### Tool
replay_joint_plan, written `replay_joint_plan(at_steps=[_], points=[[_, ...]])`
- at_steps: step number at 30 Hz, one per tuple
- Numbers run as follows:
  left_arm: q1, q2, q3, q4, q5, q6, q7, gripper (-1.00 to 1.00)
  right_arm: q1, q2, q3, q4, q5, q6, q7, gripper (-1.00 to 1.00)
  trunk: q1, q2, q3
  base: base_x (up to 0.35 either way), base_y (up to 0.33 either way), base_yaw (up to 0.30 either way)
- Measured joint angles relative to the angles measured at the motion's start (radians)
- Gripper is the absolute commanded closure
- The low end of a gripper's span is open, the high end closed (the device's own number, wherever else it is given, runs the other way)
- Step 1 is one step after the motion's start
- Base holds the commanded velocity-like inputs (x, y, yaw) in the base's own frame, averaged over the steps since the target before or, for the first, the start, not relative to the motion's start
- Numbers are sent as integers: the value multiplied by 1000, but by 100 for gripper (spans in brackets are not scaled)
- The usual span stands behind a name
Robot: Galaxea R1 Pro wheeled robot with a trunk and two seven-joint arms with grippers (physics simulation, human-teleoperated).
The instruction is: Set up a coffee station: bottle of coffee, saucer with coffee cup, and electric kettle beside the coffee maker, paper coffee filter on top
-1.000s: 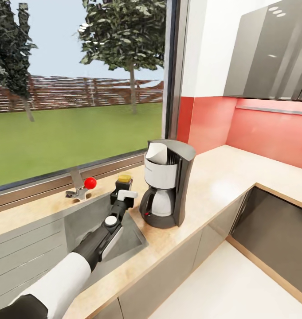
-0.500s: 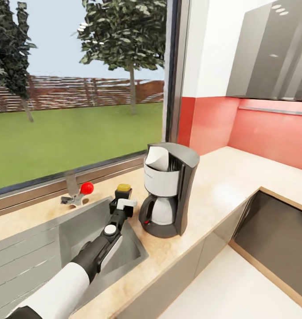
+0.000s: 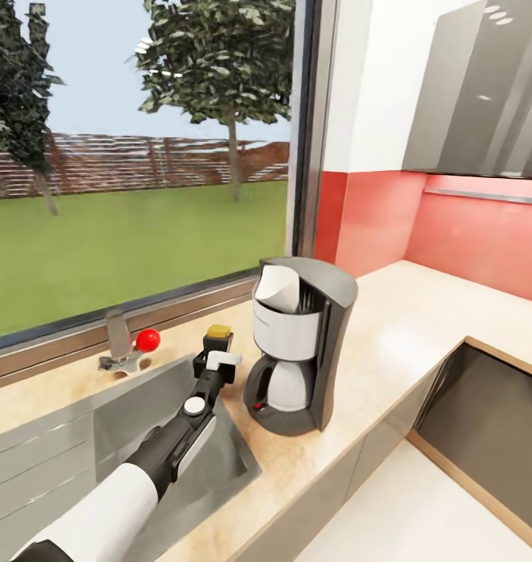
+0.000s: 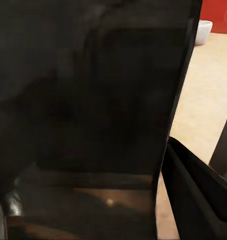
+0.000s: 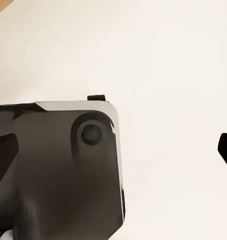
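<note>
Slim dark bottle of coffee with yellow-gold cap (image 3: 217, 336) stands upright on the light wood-grain tabletop (image 3: 390, 343), between the inset grey sink (image 3: 133, 421) and the tall dark grey coffee maker with white front and white carafe (image 3: 301, 351). Left pincer (image 3: 216, 362) looks pinched on the bottle's lower body, its 2 fingers either side. A dark bottle surface blocks the left wrist view; a small white cup (image 4: 203, 31) sits beyond. Right pincer (image 5: 58, 170): cannot tell its state.

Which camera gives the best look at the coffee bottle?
The head view: the coffee bottle shows its yellow cap beside the coffee maker, in the left hand. The left wrist view sees a dark close-up surface, likely the bottle; the right wrist view looks elsewhere.
</note>
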Motion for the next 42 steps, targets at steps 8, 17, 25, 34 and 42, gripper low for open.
replay_joint_plan(at_steps=[8, 17, 25, 34, 42], points=[[3, 1, -1, 4, 0, -3, 0, 100, 0, 0, 0, 0, 0, 0, 0, -100, 0, 0, 0, 42, 0, 0], [2, 7, -16, 107, -81, -113, -84, 100, 0, 0, 1, 1, 0, 0, 0, -100, 0, 0, 0, 1, 0, 0], [0, 15, -13, 105, -101, -118, -123, 100, 0, 0, 1, 2, 0, 0, 0, -100, 0, 0, 0, 0, 0, 0], [1, 11, 28, 90, -86, -129, -120, 100, 0, 0, 1, 3, 0, 0, 0, -100, 0, 0, 0, 0, 0, 0], [-1, 8, 51, 90, -87, -165, -120, 100, 0, 0, 1, 3, 0, 0, 0, -100, 0, 0, 0, 0, 0, 0]])
